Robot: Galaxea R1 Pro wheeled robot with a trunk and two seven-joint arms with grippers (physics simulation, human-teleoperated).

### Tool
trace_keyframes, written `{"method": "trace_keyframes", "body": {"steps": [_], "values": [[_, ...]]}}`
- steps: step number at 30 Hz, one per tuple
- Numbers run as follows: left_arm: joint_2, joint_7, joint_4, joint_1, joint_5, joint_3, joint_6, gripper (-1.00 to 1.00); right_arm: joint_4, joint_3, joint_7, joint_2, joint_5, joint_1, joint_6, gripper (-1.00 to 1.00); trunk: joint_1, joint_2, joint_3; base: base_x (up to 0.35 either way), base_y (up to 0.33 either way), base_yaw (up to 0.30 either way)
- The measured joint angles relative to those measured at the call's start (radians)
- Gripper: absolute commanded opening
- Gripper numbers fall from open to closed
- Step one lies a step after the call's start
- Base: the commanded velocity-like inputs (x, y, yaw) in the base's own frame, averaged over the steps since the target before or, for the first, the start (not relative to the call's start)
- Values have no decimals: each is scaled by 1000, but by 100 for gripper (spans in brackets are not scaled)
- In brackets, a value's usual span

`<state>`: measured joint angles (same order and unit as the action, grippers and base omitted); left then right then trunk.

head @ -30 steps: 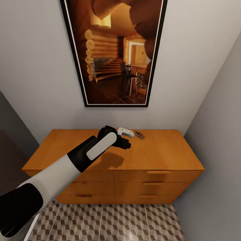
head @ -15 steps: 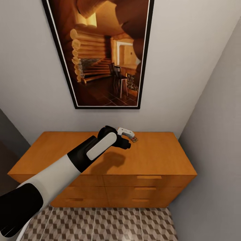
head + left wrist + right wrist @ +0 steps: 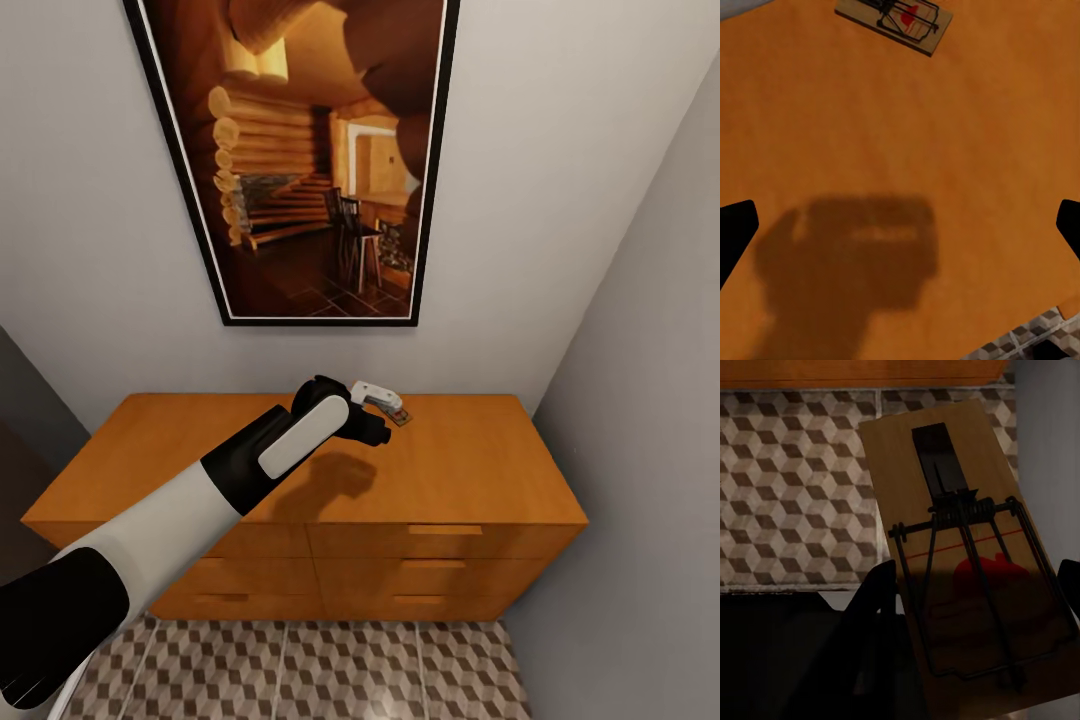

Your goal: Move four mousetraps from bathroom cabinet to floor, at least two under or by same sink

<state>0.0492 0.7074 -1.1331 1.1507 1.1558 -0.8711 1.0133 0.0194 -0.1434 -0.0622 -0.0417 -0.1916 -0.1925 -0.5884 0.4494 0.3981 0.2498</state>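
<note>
A tan mousetrap (image 3: 894, 22) with a black spring and a red spot lies on the orange-brown cabinet (image 3: 470, 470). In the head view this mousetrap (image 3: 403, 416) peeks out just beyond my left gripper (image 3: 385, 402), which hovers above the cabinet top. My left gripper (image 3: 900, 229) is open, its dark fingertips (image 3: 735, 232) far apart with only bare wood and its own shadow between them. My right gripper (image 3: 975, 607) is shut on a second mousetrap (image 3: 960, 585), held tilted above the cube-patterned bathroom floor (image 3: 787, 472).
A large framed painting (image 3: 300, 150) of a log cabin hangs above the cabinet. A grey wall (image 3: 650, 400) closes in on the right, right beside the cabinet's end. Patterned floor (image 3: 330, 670) shows below the drawer fronts (image 3: 440, 575).
The camera moved in the first half second, sliding the cabinet and painting leftward in the picture. My left gripper now overlaps the mousetrap's near edge. Nothing has moved since.
</note>
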Motion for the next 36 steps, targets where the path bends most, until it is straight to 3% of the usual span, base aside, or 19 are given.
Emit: {"method": "trace_keyframes", "body": {"steps": [22, 36], "values": [[0, 0, 1, 0, 0, 0, 0, 100, 0, 0, -1, 2, 0, 0, 0, -100, 0, 0, 0, 88, -2, 0], [-1, 0, 1, 0, 0, 0, 0, 100, 0, 0, -1, 2, 0, 0, 0, -100, 0, 0, 0, 0, -138, 0]]}}
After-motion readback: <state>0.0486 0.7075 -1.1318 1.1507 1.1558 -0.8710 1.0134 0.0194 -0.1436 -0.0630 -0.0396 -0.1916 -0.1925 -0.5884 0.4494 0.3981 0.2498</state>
